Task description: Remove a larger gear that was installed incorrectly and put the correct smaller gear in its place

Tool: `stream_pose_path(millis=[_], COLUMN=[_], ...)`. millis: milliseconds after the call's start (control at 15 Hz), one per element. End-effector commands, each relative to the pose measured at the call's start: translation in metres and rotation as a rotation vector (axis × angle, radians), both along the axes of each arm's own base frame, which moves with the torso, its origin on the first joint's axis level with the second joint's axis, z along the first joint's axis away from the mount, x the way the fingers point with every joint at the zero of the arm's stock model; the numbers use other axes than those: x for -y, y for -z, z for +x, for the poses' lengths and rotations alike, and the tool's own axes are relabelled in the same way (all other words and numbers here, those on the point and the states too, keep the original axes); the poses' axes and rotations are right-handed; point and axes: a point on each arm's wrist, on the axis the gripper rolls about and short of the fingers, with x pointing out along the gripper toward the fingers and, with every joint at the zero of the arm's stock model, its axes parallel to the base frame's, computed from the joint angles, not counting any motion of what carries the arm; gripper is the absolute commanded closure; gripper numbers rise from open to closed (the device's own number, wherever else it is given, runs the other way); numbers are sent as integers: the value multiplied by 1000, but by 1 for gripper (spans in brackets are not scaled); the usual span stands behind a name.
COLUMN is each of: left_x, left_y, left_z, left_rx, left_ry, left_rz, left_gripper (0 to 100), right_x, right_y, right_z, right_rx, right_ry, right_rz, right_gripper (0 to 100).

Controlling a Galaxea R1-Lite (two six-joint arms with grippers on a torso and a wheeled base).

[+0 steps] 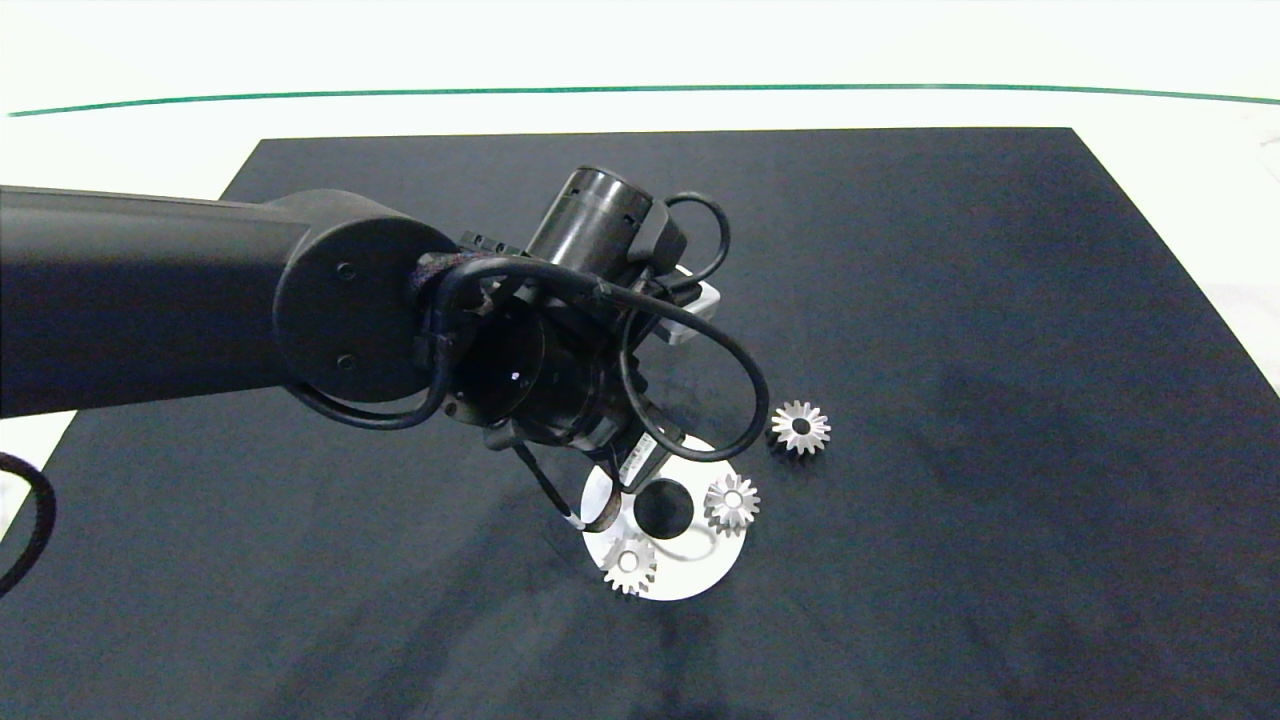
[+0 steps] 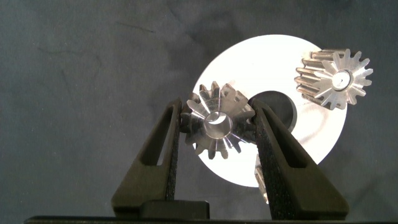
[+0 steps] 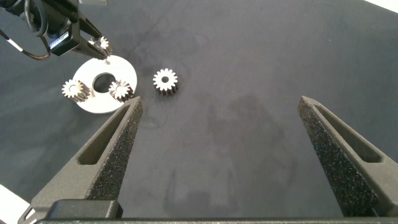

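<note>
Holding a gear over the white disc, the left gripper (image 2: 217,121) is clenched on the smaller gear (image 2: 216,121).

The two dark fingers press this long-toothed gear from both sides, just above the rim of the white disc (image 1: 690,580), beside its dark centre hole (image 1: 663,507). Two other gears stand on the disc: one (image 1: 731,501) next to the hole and one (image 1: 629,565) at the near edge. The larger gear (image 1: 800,427) lies on the black mat (image 1: 1000,350), just beside the disc and apart from it. The right gripper (image 3: 217,143) hangs over bare mat, well apart from the disc, with its fingers spread wide and nothing between them.
</note>
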Motion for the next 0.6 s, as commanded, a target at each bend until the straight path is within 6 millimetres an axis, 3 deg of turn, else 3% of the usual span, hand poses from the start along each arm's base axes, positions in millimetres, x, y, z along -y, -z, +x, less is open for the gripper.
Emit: stream_pose_path(millis=[67, 600], left_x=[0, 0], left_y=[1, 5], left_z=[0, 2], left_rx=[1, 0], left_ry=[-4, -17], left_rz=[7, 24], left_gripper=[72, 72], right_x=[0, 1], right_y=[0, 1], right_z=[0, -1], right_rx=[0, 0], right_ry=[1, 1], right_rz=[-2, -4], right_gripper=[0, 0])
